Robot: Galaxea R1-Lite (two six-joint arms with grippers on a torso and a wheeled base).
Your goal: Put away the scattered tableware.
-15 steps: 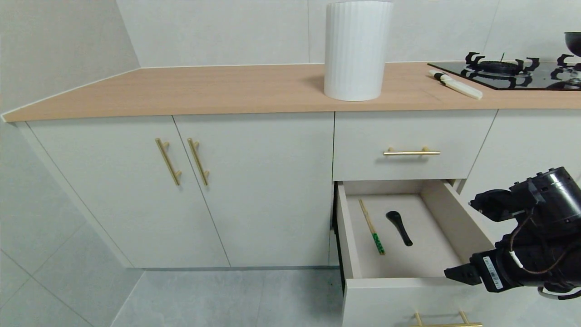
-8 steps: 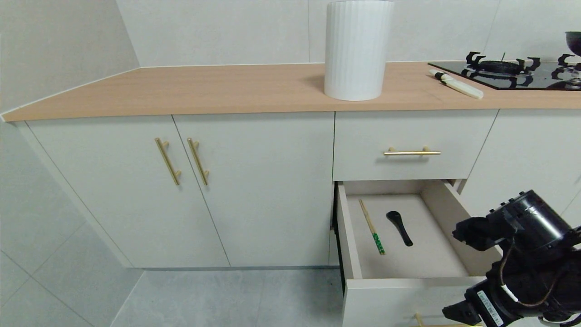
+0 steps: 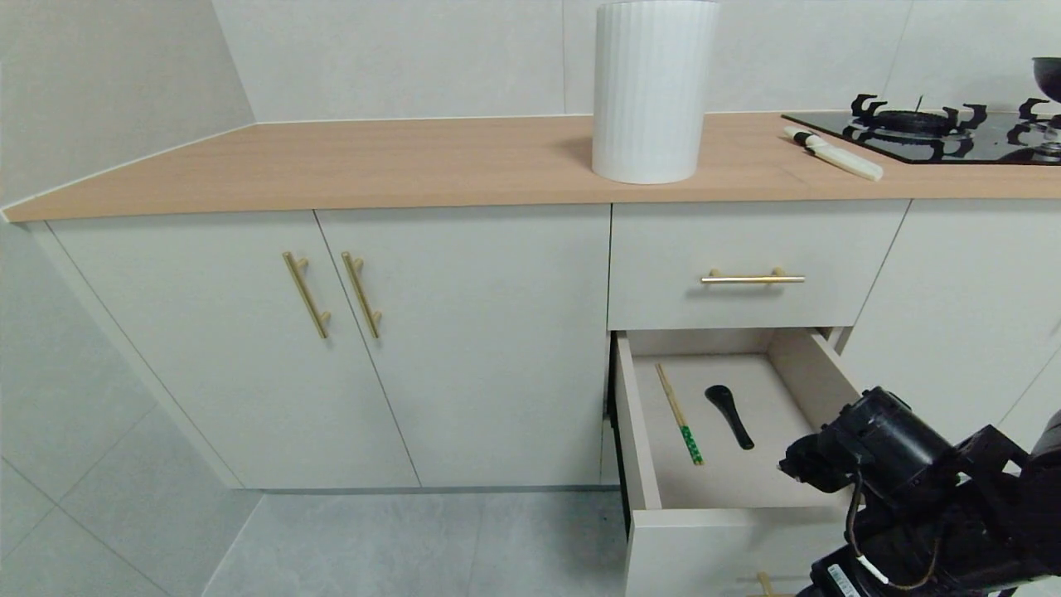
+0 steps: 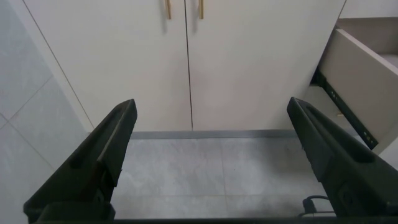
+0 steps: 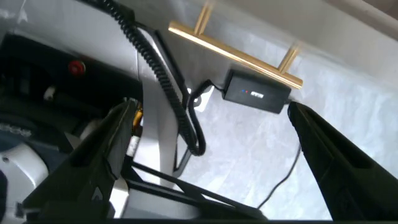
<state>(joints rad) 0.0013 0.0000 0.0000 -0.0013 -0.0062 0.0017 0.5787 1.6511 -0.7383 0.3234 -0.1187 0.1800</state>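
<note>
- The right gripper [image 5: 210, 106] stands with its jaws spread wide and nothing between them. It sits low by the front of the open drawer [image 3: 634, 414].
- A gold bar handle [image 5: 236, 55] lies ahead of these jaws, in line with the gap but clear of both fingers. It looks like the open drawer's own pull, though I cannot say for sure.
- The left gripper [image 4: 210, 102] is also wide open and empty. It faces the shut cabinet doors [image 4: 186, 62], with the drawer's side off beyond one finger.
- The chopsticks [image 3: 680, 414] and the black spoon [image 3: 729, 416] lie flat in the drawer, side by side but not touching. Both are above and beyond the right jaws and look already stowed.
- A white knife [image 3: 833, 154] lies on the counter [image 3: 414, 166], well apart from both sets of jaws and far above them. It rests beside the stove [image 3: 937, 133].
- The knife looks to be the one piece left out. It is probably light, stiff and smooth, so it may slip in a shallow pinch.
- I would grip it across the handle end near the dark band, with the jaws square to its length.
- The chopsticks are thin and would roll, so they are better left alone.
- The bar handle is rigid and suits a pinch at its middle.
</note>
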